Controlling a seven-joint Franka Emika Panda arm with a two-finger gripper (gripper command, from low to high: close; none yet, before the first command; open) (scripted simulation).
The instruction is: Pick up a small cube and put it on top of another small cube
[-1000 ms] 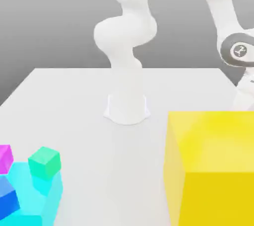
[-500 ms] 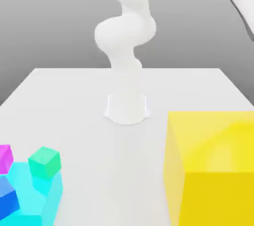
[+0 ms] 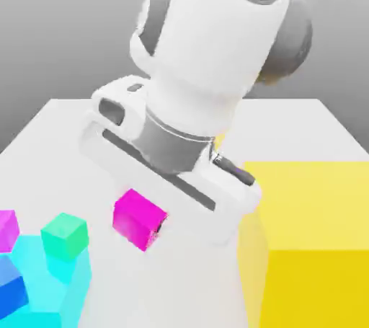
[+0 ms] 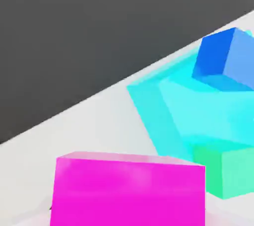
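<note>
Pink cube [image 3: 137,220]: off the surface, tilted, left of center and a bit below mid-frame in the exterior view. Fingers [image 3: 159,227] were closed on it, mostly hidden. White hand [image 3: 169,175] sat directly above, slanting down toward the exterior view's right; arm [image 3: 209,45] ran up to the top edge. Green cube [image 3: 65,236] was lower left, at the upper right corner of the cyan block [image 3: 45,283], apart from the pink one. Blue cube [image 3: 10,289] and violet cube [image 3: 7,231] were cut by the left edge, blue below violet. Big yellow cube [image 3: 310,247] filled the lower right. Surface [image 3: 173,283] was pale. Hand view: pink cube close up, green cube, blue cube and cyan block beyond it.
</note>
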